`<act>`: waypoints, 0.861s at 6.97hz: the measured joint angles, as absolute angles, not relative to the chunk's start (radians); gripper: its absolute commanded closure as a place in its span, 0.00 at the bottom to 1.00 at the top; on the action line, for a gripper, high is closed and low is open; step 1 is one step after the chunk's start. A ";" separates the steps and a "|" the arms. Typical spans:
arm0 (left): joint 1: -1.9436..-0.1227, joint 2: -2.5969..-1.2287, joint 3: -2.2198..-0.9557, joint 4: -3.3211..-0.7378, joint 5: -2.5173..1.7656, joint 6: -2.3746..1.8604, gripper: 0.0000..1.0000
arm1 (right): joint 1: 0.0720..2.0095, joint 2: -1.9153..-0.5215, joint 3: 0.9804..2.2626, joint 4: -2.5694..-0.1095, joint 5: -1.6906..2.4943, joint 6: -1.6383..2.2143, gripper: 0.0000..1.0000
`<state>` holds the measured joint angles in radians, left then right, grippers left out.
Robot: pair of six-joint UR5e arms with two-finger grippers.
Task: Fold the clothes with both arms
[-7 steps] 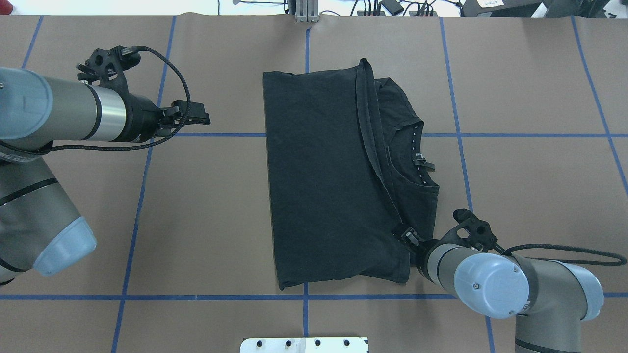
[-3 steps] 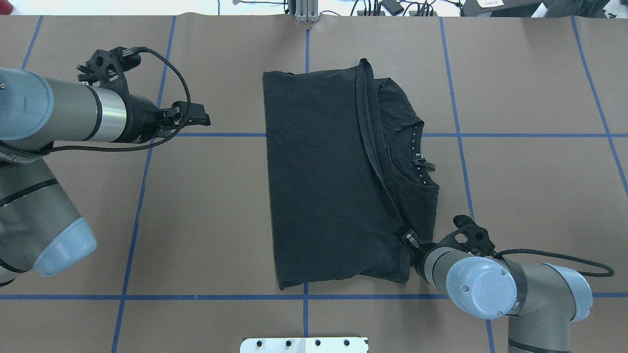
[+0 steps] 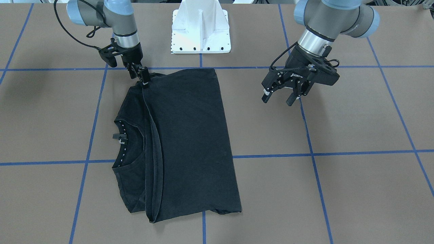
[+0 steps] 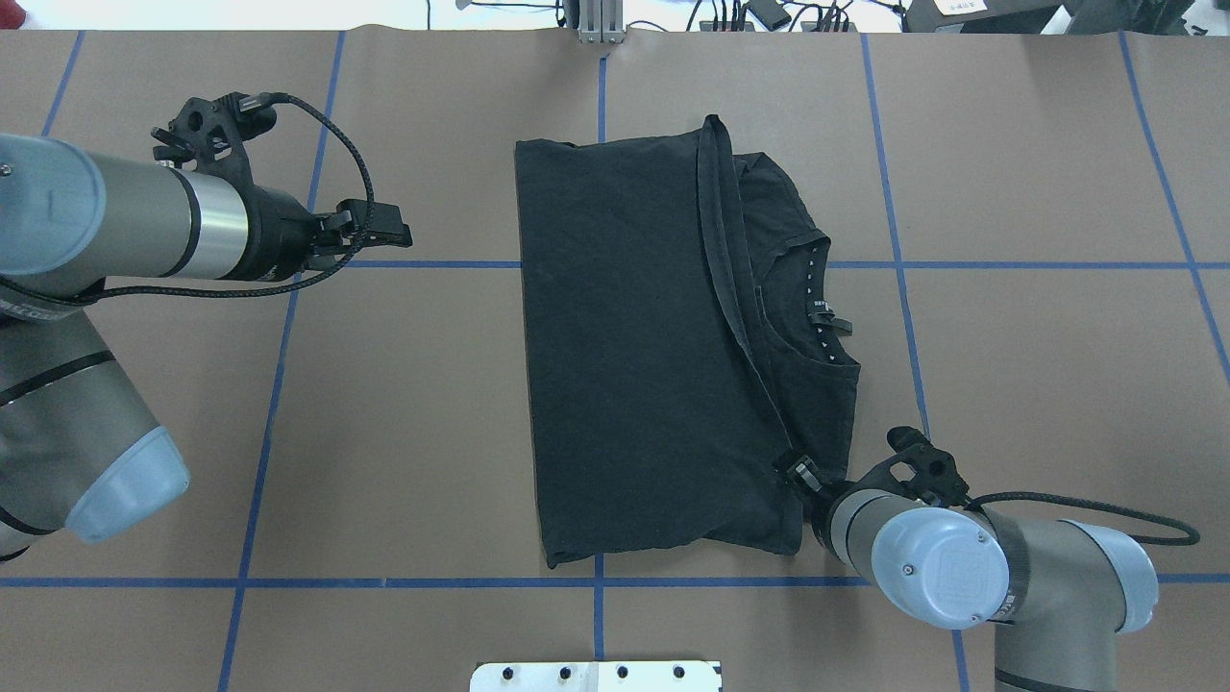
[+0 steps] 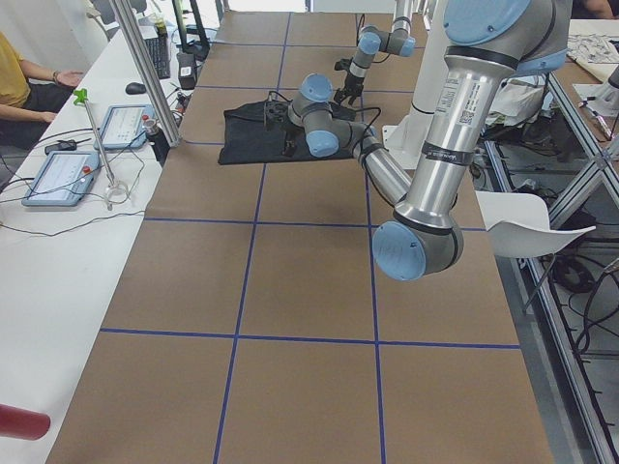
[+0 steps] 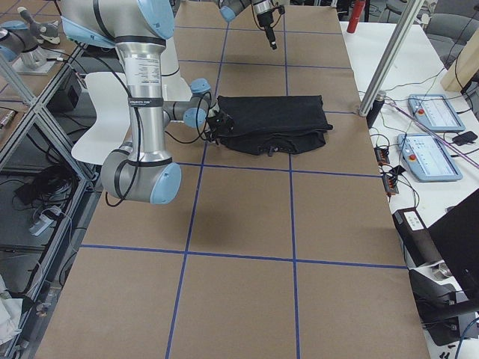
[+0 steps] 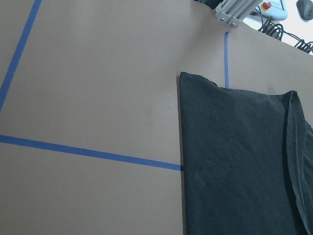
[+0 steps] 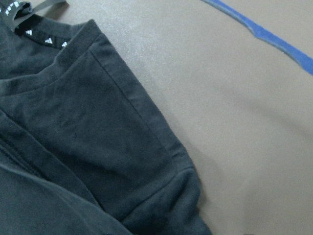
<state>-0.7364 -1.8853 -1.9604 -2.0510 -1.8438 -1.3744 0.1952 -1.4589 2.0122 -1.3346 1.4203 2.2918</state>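
The clothes are one black T-shirt (image 4: 634,365), lying folded lengthwise in the middle of the table (image 4: 404,432). Its dotted inner collar (image 4: 819,309) faces the robot's right. A long folded hem runs from the far edge down to the near right corner. There my right gripper (image 4: 798,473) (image 3: 143,80) sits low, its fingers still wide open at the hem. The right wrist view shows the T-shirt's shoulder (image 8: 98,147) close up. My left gripper (image 3: 278,99) (image 4: 389,231) hangs open above bare table, well left of the T-shirt (image 7: 234,156) and holding nothing.
Blue tape lines (image 4: 279,384) grid the brown table. The white mounting base (image 3: 200,27) stands at the robot's side. A side bench with control tablets (image 5: 58,179) and a seated person (image 5: 19,87) lies beyond the far edge, by an aluminium post (image 6: 389,60).
My right arm has drawn slightly toward the robot's side, its gripper sliding a little along the T-shirt's near right corner. The T-shirt and left arm have not visibly moved.
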 measured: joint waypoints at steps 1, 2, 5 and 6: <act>-0.736 -1.885 -1.960 -2.051 -1.844 -1.374 0.01 | 0.193 -1.458 2.010 -1.335 1.420 2.293 0.19; -0.736 -1.885 -1.960 -2.051 -1.844 -1.374 0.01 | 0.191 -1.457 2.007 -1.336 1.419 2.295 0.19; -0.736 -1.885 -1.960 -2.051 -1.844 -1.374 0.01 | 0.189 -1.455 2.003 -1.336 1.417 2.297 0.90; -0.736 -1.885 -1.960 -2.051 -1.844 -1.374 0.01 | 0.189 -1.455 2.003 -1.336 1.417 2.298 1.00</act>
<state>-0.7365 -1.8853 -1.9604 -2.0509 -1.8438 -1.3745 0.1888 -1.4545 2.0030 -1.3362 1.4166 2.2977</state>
